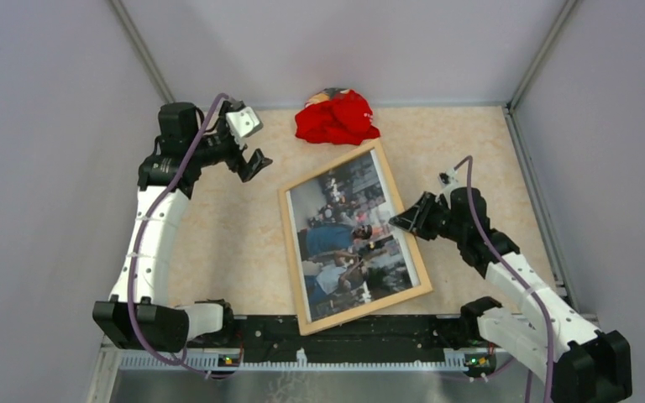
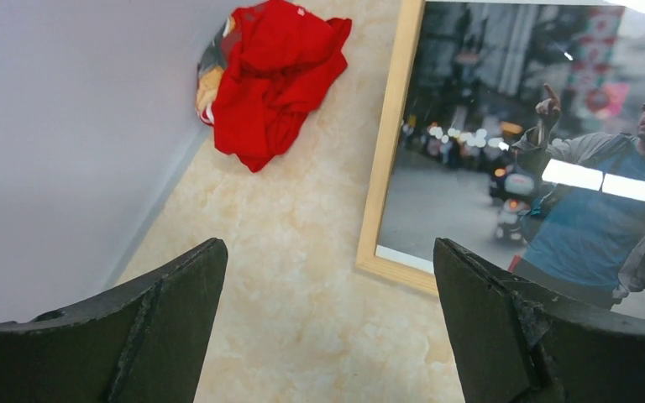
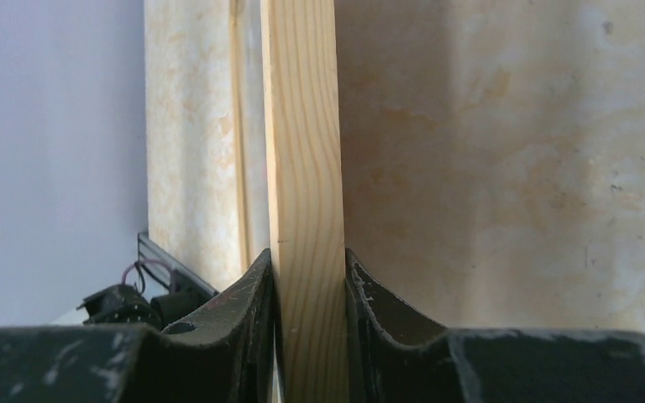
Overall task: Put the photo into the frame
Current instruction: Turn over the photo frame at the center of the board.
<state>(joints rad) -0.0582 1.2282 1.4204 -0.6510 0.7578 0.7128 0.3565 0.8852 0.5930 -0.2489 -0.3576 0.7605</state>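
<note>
The left arm [image 1: 147,243] and the right arm [image 1: 525,290] are built alike: long white shell links joined by bulky black joint housings, each on a black base block at the near side. A purple cable [image 1: 186,159] runs along each arm and loops free near the wrist. A small white block [image 1: 243,122] sits on the left wrist. The left end effector [image 1: 252,164] and the right end effector [image 1: 403,220] have matte black, wedge-shaped fingers [image 2: 487,311], their edges scuffed with pale grey scratches and chips.
</note>
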